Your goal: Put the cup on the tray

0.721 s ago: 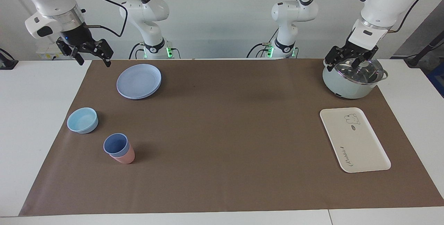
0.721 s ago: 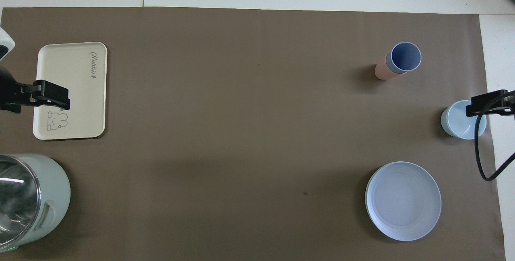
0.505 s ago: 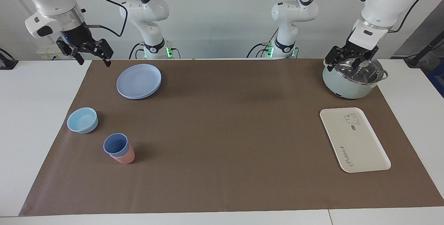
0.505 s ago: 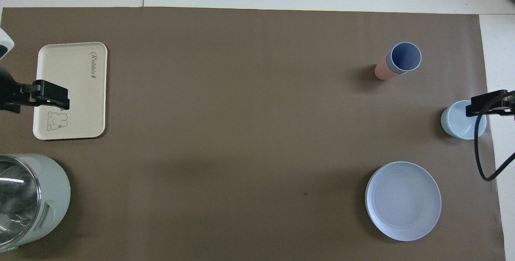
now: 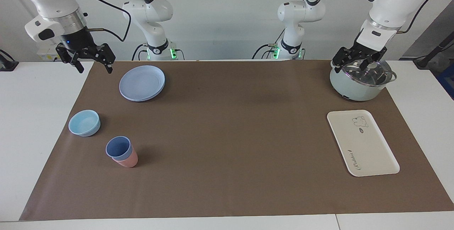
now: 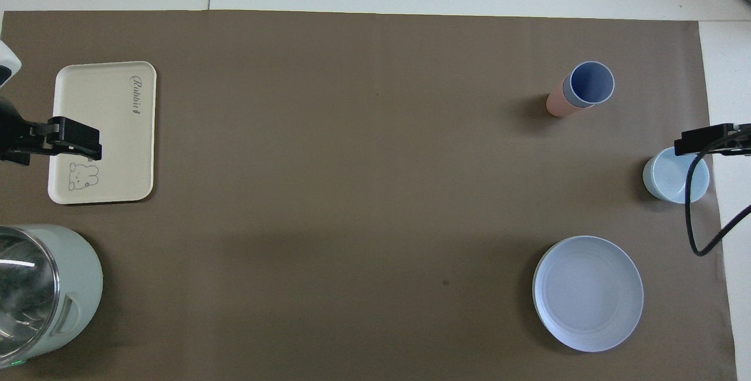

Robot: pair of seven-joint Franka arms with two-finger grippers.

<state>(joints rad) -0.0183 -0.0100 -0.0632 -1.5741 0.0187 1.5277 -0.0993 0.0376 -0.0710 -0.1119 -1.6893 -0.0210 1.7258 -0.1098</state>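
Note:
The periwinkle-blue cup [image 5: 118, 147] stands upright, nested inside a salmon-pink cup [image 5: 128, 160], toward the right arm's end of the mat; it also shows in the overhead view [image 6: 592, 83]. The cream-white tray [image 5: 361, 143] lies flat and bare toward the left arm's end, also in the overhead view [image 6: 105, 128]. My right gripper [image 5: 94, 69] hangs open and empty in the air above the right arm's end of the mat. My left gripper [image 5: 351, 66] hangs open and empty high above the left arm's end of the mat.
A light-blue bowl [image 5: 84, 123] sits nearer to the robots than the cups. A round blue plate [image 5: 142, 82] lies nearer still. A pale green pot with a glass lid [image 5: 361, 79] stands nearer to the robots than the tray. A brown mat [image 5: 227, 134] covers the table.
My right gripper has turned a little and shifted slightly out from the robots. The left arm, the cups and the tray have not moved.

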